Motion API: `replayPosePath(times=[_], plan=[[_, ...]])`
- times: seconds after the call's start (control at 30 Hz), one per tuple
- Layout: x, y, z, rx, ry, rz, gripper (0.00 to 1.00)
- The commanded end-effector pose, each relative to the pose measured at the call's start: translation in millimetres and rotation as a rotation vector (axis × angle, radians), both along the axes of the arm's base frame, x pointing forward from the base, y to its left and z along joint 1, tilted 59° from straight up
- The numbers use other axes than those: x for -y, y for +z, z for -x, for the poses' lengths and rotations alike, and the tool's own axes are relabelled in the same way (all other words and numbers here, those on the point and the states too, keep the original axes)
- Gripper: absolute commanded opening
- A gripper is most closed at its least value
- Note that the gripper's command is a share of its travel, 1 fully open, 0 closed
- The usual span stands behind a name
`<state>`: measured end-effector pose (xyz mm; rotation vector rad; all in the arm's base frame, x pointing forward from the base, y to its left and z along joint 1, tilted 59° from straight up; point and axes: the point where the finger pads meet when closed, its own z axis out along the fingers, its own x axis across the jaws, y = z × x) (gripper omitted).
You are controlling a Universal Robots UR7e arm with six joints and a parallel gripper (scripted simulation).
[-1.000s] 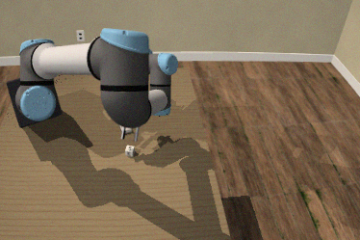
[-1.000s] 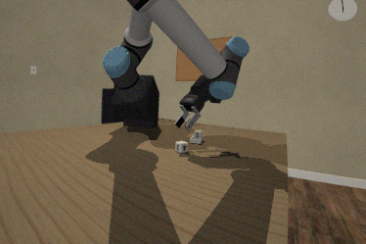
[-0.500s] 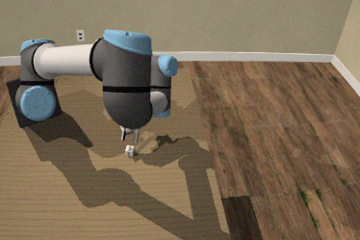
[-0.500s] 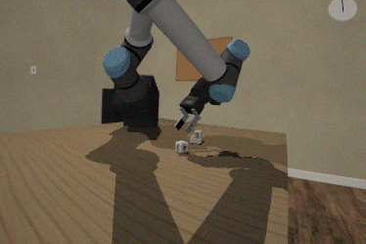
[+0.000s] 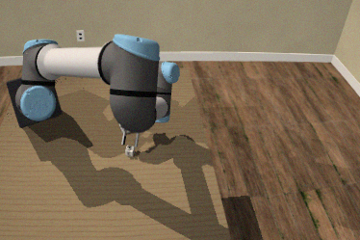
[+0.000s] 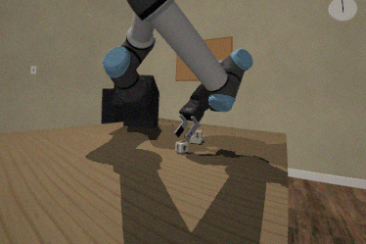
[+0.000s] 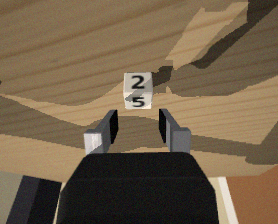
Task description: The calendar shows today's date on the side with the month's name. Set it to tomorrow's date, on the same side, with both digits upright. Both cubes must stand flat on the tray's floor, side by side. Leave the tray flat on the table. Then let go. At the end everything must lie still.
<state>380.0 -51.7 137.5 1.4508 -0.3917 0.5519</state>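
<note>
One cube [image 7: 137,90], faces 2 and 5 showing, sits at twelve o'clock of the gripper [image 7: 137,130], its fingers spread and empty, apparently lined up to grasp.

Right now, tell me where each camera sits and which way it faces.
Top: high, opposite the back wall, looking down on the table; shows the arm, its base and the open claw above a cube.
Exterior: low at the table's far end, facing the base; arm, claw, two cubes.
Wrist: behind the fingers, aimed at the cube showing 2 and 5.
All three share that cube.
</note>
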Motion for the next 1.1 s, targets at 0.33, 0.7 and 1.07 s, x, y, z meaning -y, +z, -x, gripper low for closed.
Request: replayPosePath(times=[0.33,0.7,1.07], plan=[[16.8,-11.6,-10.9,0.001,0.002,0.003,0.87],[23.7,-16.5,-15.3,0.001,0.002,0.003,0.87],[27.1,-18.9,-17.5,0.001,0.002,0.003,0.87]])
